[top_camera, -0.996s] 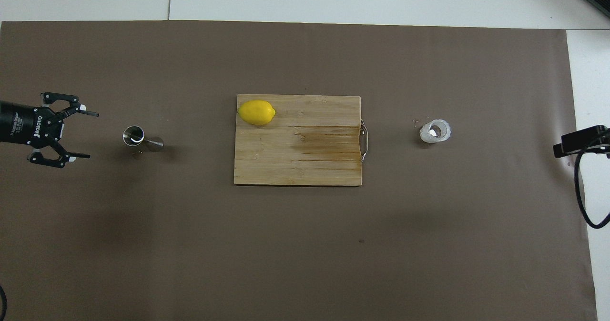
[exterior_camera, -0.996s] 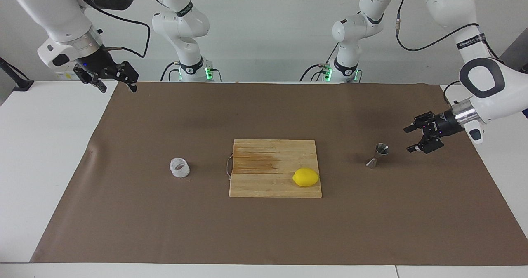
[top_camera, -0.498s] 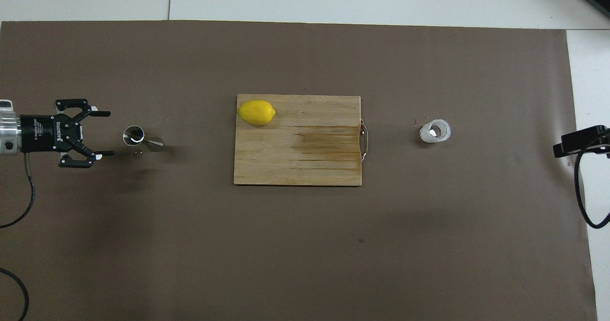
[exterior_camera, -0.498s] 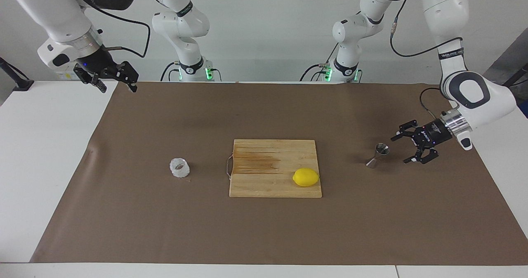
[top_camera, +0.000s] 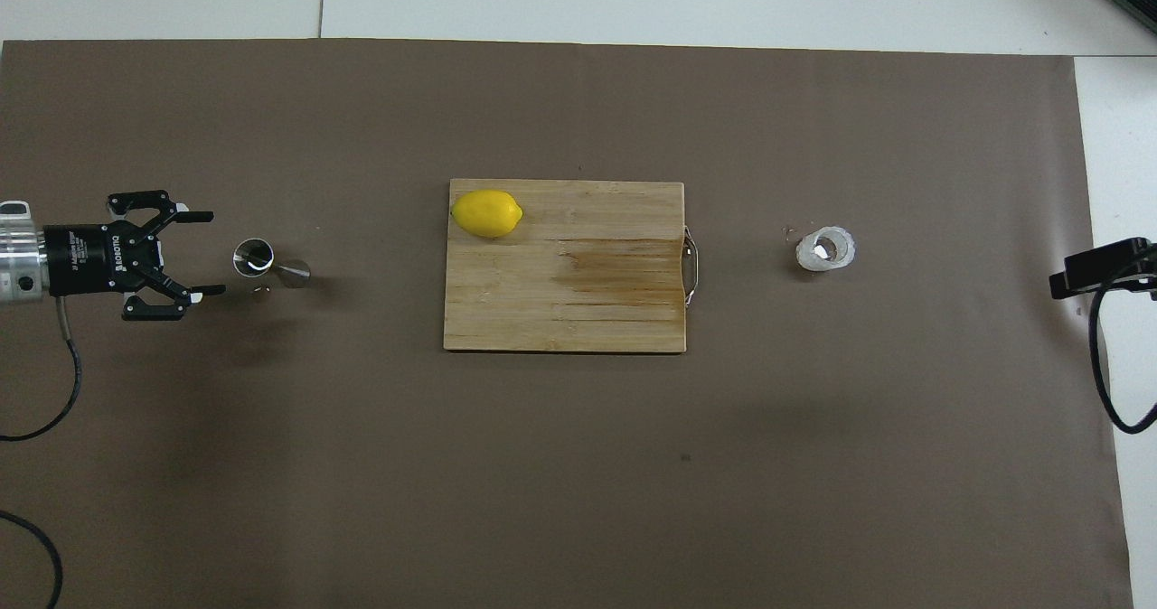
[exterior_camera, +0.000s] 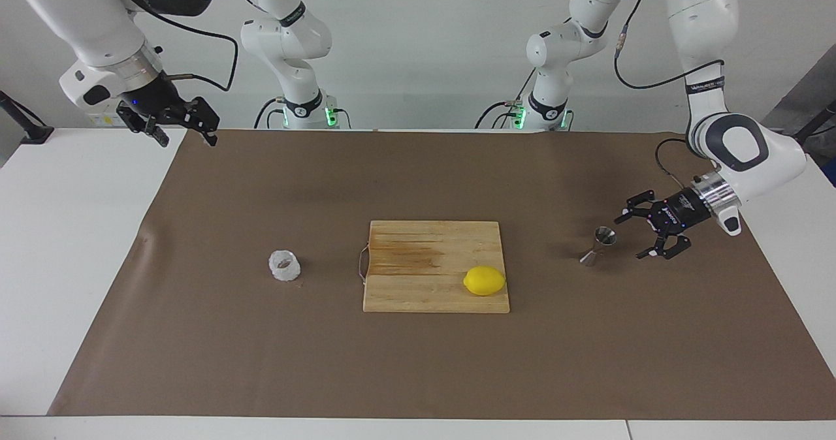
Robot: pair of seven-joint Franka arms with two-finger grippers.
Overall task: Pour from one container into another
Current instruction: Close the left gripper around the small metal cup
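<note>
Risk: the left hand (exterior_camera: 632,236) comes at the jigger (exterior_camera: 598,246) sideways and low; judged from here, one fingertip could clip its rim and tip it over, since the jigger is narrow at the waist and stands on a small foot.
Second risk: the cup (exterior_camera: 285,266) looks thin and crinkly, so a hard squeeze might crush it or spill what is in it.
Left hand: fingers spread wide, holding nothing, just beside the jigger at the left arm's end of the table, not touching it.
Jigger and left hand: the jigger stands upright on the brown mat (exterior_camera: 418,368), in line with the gap between the spread fingers.
Right hand (exterior_camera: 175,126): fingers spread, empty, waiting in the air over the mat's edge at the right arm's end.
Cup and right hand: the cup sits on the mat beside the cutting board (exterior_camera: 436,267), toward the right arm's end, well apart from the right hand.
Board: a lemon (exterior_camera: 484,281) lies on it, near the far corner at the left arm's end.
</note>
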